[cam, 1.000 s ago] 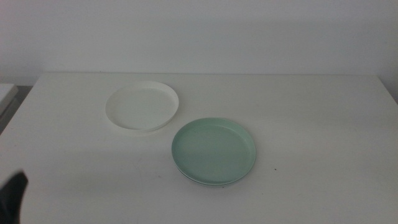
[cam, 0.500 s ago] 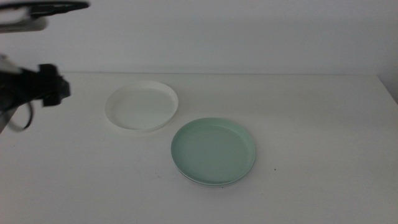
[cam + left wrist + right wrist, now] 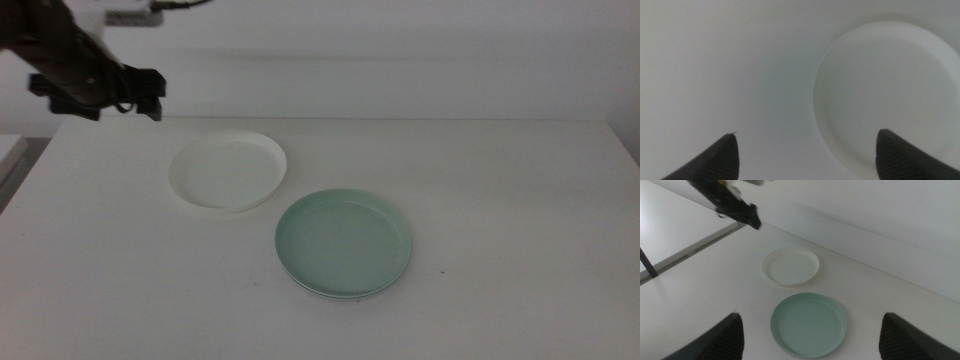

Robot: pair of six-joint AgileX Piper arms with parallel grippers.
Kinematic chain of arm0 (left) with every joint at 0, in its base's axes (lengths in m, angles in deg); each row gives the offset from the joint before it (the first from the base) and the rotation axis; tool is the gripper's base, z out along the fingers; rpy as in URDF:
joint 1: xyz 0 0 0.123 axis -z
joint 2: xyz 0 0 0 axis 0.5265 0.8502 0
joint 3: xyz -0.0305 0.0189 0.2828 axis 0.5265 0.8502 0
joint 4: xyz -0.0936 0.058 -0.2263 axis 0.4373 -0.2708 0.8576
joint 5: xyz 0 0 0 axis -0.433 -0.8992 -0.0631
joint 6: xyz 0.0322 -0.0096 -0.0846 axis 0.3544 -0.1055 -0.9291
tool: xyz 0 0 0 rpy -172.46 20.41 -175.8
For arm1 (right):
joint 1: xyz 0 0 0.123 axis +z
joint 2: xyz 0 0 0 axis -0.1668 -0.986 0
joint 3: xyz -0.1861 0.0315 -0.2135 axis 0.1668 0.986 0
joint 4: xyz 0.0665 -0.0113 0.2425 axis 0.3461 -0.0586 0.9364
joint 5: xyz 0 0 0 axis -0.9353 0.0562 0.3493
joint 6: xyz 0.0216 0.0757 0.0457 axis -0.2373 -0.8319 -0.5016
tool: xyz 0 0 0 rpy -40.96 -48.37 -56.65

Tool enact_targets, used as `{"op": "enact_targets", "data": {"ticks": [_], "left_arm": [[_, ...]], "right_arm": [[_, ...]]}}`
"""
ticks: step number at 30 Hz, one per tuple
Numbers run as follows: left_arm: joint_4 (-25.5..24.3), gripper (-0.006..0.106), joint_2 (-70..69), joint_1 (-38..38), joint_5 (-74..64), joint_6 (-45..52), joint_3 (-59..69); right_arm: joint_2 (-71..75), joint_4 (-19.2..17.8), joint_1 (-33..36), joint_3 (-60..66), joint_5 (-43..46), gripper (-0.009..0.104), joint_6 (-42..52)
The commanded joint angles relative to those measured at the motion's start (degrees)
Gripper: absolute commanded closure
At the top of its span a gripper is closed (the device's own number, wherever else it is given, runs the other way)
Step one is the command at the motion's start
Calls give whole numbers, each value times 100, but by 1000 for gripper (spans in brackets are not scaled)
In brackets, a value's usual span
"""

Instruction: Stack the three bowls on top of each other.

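Dark jaws of the left gripper [image 3: 805, 155] stand wide apart, hovering above the table [image 3: 520, 220] just beside the white bowl [image 3: 229, 170]. Nearer me sits the mint green bowl [image 3: 343, 243], a second rim showing beneath it. Off to the side, the right gripper [image 3: 810, 332] waits high up, jaws spread.

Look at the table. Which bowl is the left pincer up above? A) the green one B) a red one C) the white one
C: the left pincer hangs open high above the white bowl, which fills its wrist view, while the green bowl sits apart, nearer the camera.
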Motion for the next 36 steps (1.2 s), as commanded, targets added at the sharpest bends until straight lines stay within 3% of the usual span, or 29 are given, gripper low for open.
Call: {"op": "enact_targets", "data": {"ticks": [1,11,15,20,28,36], "left_arm": [[69,7,543,-12,68,44,-384],[286,7,1845,0,642,44,-654],[435,14,2041,0,724,44,-654],[843,36,2245,0,862,206,-654],[1136,99,2395,-86,1014,226,-669],[1220,102,611,-215,887,326,-179]], "right_arm": [[22,27,-52,34,41,18,29],[22,27,-52,34,41,18,29],[22,27,-52,34,41,18,29],[22,38,-52,34,41,18,29],[22,38,-52,34,99,18,29],[22,38,-52,34,182,18,29]]}}
